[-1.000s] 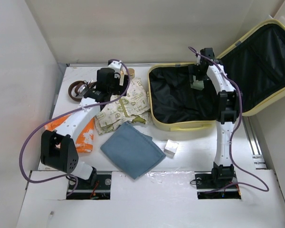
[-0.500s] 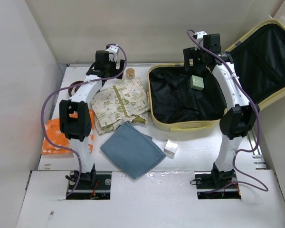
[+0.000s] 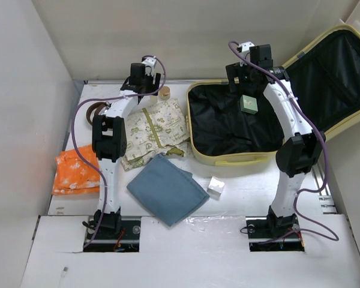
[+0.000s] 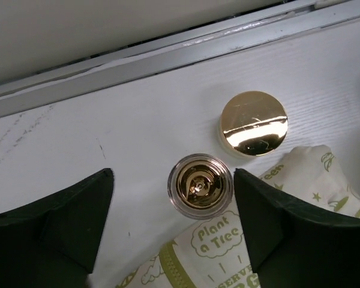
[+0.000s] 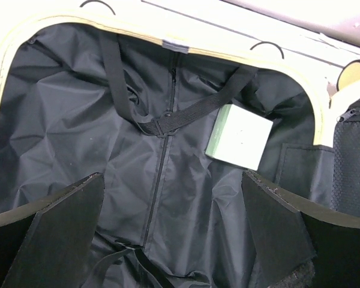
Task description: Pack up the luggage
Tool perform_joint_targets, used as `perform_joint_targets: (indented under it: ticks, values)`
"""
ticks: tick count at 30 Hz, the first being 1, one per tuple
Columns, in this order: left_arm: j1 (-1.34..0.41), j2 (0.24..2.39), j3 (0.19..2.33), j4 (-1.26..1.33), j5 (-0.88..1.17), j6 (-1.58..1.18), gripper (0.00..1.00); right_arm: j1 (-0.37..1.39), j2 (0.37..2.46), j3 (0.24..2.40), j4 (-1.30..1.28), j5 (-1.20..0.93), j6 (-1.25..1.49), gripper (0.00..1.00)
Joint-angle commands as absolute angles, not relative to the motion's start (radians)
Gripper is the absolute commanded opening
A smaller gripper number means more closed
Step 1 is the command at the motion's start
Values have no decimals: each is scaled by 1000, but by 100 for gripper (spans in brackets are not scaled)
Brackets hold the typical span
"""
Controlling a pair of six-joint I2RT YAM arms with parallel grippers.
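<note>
Luggage (image 3: pixel 228 159) sits on the right far part of the table (image 3: pixel 252 192), lid thrown open and leaning back to the right, so the black-lined tub is clear for drops from above. One green box (image 5: pixel 239 137) already lies flat on the lining near the far rim, just beside the crossed strap (image 5: pixel 168 123), not tucked under it as far as visible. Right gripper (image 5: pixel 171 216) hangs over the tub, jaws spread and holding nothing; looks like a post-drop or staging pose. Left gripper (image 4: pixel 174 207) is at the far edge of the table, pointing down at a slant, jaws wide apart and straddling a small jar (image 4: pixel 200 185) with a gold inner cap, not touching it; centred that way, likely so a straight descent and close gets it. A gold-lidded pot (image 4: pixel 253 123) stands just beside the jar, so the right-hand finger has little room. The jar touches the edge of the printed pouch (image 3: pixel 153 129). Blue cloth (image 3: pixel 168 189), white box (image 3: pixel 215 186) and orange packet (image 3: pixel 75 173) lie unpacked: task early on
</note>
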State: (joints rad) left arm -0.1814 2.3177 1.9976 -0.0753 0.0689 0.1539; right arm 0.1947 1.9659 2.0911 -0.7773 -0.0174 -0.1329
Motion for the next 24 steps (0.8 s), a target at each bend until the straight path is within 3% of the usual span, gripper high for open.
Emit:
perform_joint_targets:
  ticks: [1,2,4,5,6,11,18,24]
  values:
    - [-179,2306,2043,-20,44,147,72,216,1965,2138,-785,20,-155,100]
    - [-179,2306,2034,-20,61,147,59,216,1976,2147,-785,32,-155,100]
    - [-179,2306,2034,-29,74,138,49,216,1976,2161,-796,54,-155,100]
    - [-179,2306,2034,-29,74,138,38,216,1976,2172,-796,54,-155,100]
    - [-179,2306,2034,-29,84,138,38,216,1976,2172,-796,54,-155,100]
    - [-179,2295,2049,-41,94,138,0,225,1976,2191,-796,54,-164,100]
    - [-179,2139,2103,-87,119,166,0,354,1859,2045,-689,3,-374,100]
    - [-189,1970,2103,-264,461,199,0,465,1612,1649,-326,-248,-443,100]
